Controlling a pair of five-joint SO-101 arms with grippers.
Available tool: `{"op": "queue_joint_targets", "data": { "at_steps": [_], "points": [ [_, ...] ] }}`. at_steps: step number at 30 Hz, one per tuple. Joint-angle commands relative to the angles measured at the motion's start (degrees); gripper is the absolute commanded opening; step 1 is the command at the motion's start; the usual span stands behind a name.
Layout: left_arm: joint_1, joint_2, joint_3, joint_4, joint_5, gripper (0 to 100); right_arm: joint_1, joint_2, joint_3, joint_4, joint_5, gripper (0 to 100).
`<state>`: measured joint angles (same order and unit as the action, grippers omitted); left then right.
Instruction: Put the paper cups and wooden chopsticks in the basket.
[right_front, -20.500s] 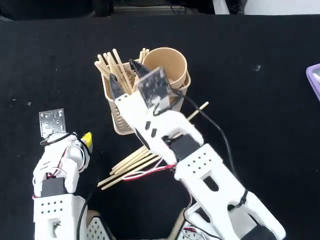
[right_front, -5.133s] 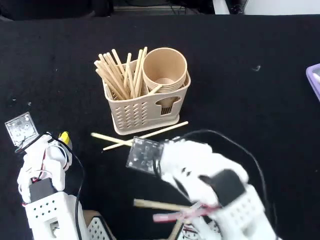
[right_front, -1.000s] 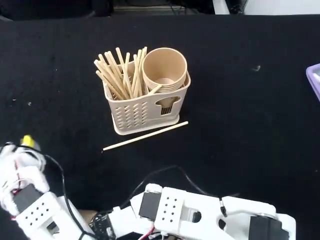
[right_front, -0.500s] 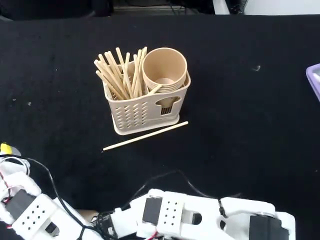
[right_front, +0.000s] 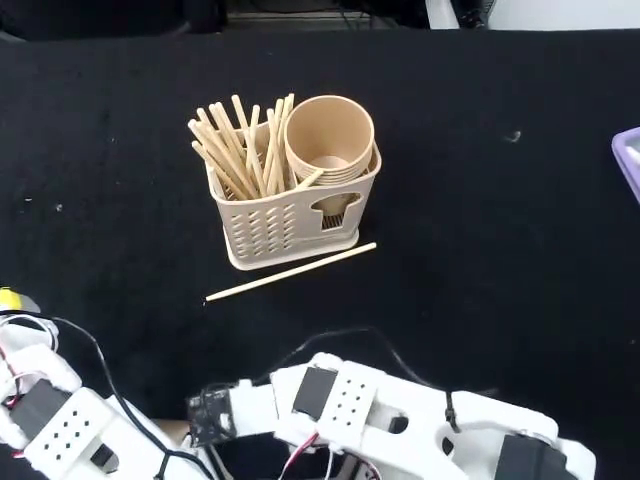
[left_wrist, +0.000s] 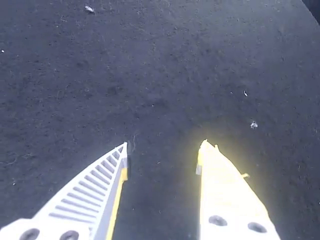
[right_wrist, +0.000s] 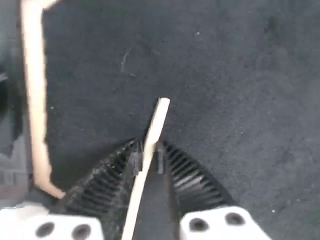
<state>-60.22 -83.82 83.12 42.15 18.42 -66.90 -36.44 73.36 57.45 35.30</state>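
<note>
A beige slotted basket (right_front: 290, 225) stands mid-table. It holds several wooden chopsticks (right_front: 235, 150) on one side and stacked paper cups (right_front: 329, 135) on the other. One loose chopstick (right_front: 290, 272) lies on the black cloth just in front of the basket. My right gripper (right_wrist: 147, 147) is shut on a chopstick (right_wrist: 156, 120), low over the cloth; its arm (right_front: 380, 420) is folded at the near edge. My left gripper (left_wrist: 164, 145) is open over bare cloth with nothing between its fingers; its yellow fingertip (right_front: 12, 298) sits at the near left edge.
A purple object (right_front: 628, 155) pokes in at the far right edge. A pale wooden strip (right_wrist: 32, 100) runs beside the right gripper in its wrist view. Black cloth (right_front: 480, 250) spreads around the basket.
The left arm has drawn back toward the near left edge. The right arm has moved down from the basket to the near edge. The basket has not moved.
</note>
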Motion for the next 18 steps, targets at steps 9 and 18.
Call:
{"op": "queue_joint_targets", "data": {
  "at_steps": [9,18],
  "points": [
    [-0.5,-0.2,-3.4,-0.8,0.7,22,23.7,0.0,-22.7,10.2,8.4,1.1],
    [4.3,-0.4,-2.2,-0.8,0.4,22,37.0,0.0,-49.6,16.2,0.9,1.1]
  ]
}}
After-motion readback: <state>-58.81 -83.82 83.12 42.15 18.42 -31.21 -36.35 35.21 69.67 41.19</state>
